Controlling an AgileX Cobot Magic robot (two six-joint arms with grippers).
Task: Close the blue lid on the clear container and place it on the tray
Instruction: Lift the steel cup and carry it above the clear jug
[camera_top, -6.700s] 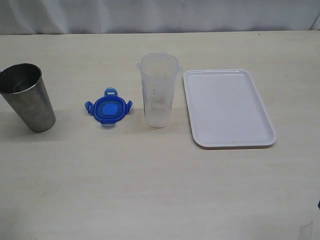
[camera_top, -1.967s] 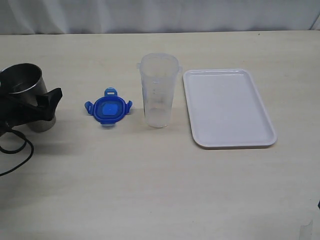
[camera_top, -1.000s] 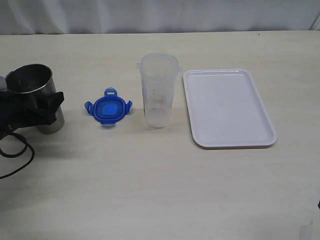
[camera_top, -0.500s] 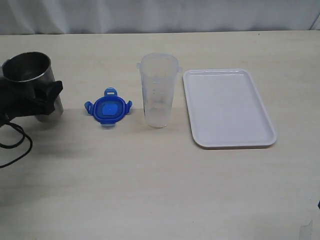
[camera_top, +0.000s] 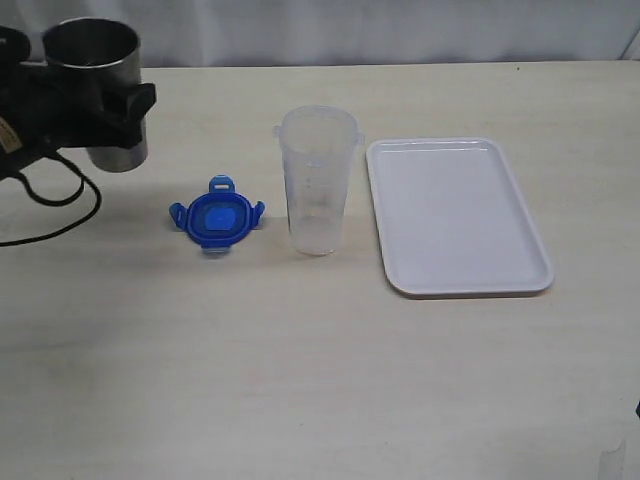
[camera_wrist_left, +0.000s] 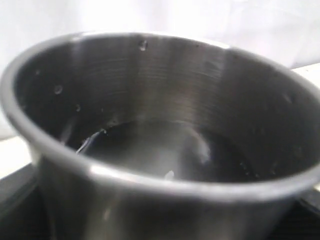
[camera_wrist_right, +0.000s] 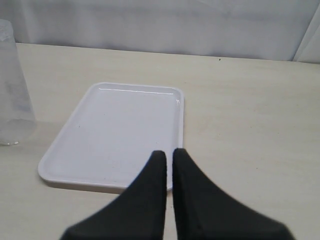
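Right gripper (camera_wrist_right: 168, 153): fingers together, empty, near a short edge of the tray (camera_top: 455, 215). The blue lid (camera_top: 217, 222) lies on the table (camera_top: 300, 380) at 9 o'clock of the clear container (camera_top: 318, 180), apart from it. The tray sits at its 3 o'clock, just beside. Left gripper (camera_top: 95, 105), at 10 o'clock of the lid, is clamped on a metal cup (camera_top: 92, 50). Assessment: no task step is complete; lid fitting and tray placement remain.

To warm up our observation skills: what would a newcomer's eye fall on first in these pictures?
The grey metal cup, clamped in the left gripper at the far left, with liquid inside. Mid-table, the blue lid lies beside the open clear container, with the white tray on its right.
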